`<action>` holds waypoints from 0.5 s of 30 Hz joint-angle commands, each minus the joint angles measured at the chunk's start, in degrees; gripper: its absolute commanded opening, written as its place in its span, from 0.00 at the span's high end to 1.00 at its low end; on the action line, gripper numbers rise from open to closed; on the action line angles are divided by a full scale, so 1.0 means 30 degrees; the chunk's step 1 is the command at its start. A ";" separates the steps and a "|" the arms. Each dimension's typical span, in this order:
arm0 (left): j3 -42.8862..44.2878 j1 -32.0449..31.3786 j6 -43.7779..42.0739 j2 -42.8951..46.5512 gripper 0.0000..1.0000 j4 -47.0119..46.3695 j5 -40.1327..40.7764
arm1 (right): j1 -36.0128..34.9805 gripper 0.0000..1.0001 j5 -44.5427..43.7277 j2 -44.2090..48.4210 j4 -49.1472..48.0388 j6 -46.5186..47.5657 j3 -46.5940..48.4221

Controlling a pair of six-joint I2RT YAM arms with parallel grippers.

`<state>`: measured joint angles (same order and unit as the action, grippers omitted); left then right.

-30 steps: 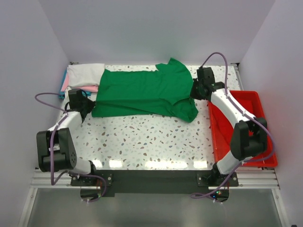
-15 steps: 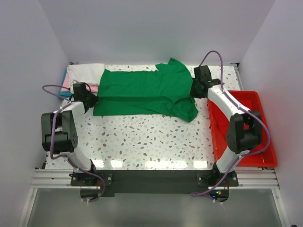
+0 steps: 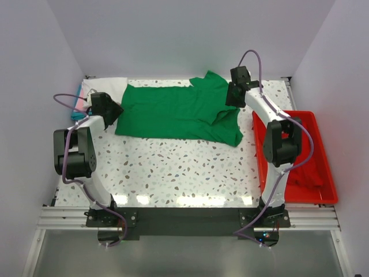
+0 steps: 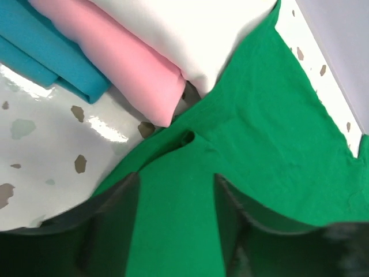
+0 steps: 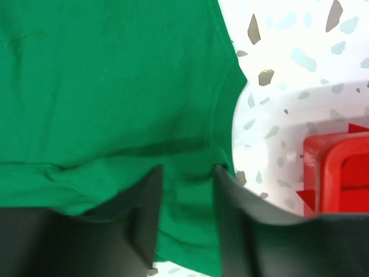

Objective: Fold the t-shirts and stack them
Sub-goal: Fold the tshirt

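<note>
Risk of uneven fold: both grippers, left (image 4: pixel 176 231) and right (image 5: pixel 187 222), letting go of green shirt (image 3: pixel 179 112) edges. Could drag the white/pink/teal stack (image 4: pixel 115 52) too

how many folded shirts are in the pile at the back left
3: white beside pink, teal at the outer edge. The green shirt lies beside the pile.

White arms, black joints, purple cables.

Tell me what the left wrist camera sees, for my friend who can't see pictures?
Green cotton t-shirt cloth lies between the left gripper's two dark fingers. Behind it sit folded teal, pink and white shirts on the speckled white table.
</note>
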<state>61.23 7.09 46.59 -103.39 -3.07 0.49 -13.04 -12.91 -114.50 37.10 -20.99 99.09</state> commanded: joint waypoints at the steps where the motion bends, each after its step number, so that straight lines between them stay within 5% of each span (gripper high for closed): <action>1: 0.0801 -0.0049 -0.0090 0.1060 0.38 0.0846 0.1678 | 0.0127 0.52 -0.0299 -0.0710 0.1401 0.0611 0.1920; 2: 0.0365 -0.0021 0.0055 0.1530 0.35 0.0993 0.1972 | 0.0156 0.44 -0.0297 -0.0682 0.1373 0.0524 0.2096; 7: -0.2739 -0.0750 0.1606 0.5449 0.38 0.2574 0.5045 | 0.0011 0.42 -0.0560 0.1125 0.1490 0.0202 0.1194; 11: -0.5579 -0.1953 0.2253 0.6896 0.38 0.2227 0.6895 | -0.0370 0.44 -0.0708 0.4461 -0.0439 -0.0674 -0.4649; 15: -0.5441 -0.2071 0.2341 0.5815 0.39 0.2427 0.6195 | -0.0897 0.46 -0.1119 0.6464 -0.2110 -0.1204 -0.8502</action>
<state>45.28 0.86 51.86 -83.66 3.57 16.19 -14.59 -14.39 -99.83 35.73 -22.35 78.48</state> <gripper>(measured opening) 0.612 0.547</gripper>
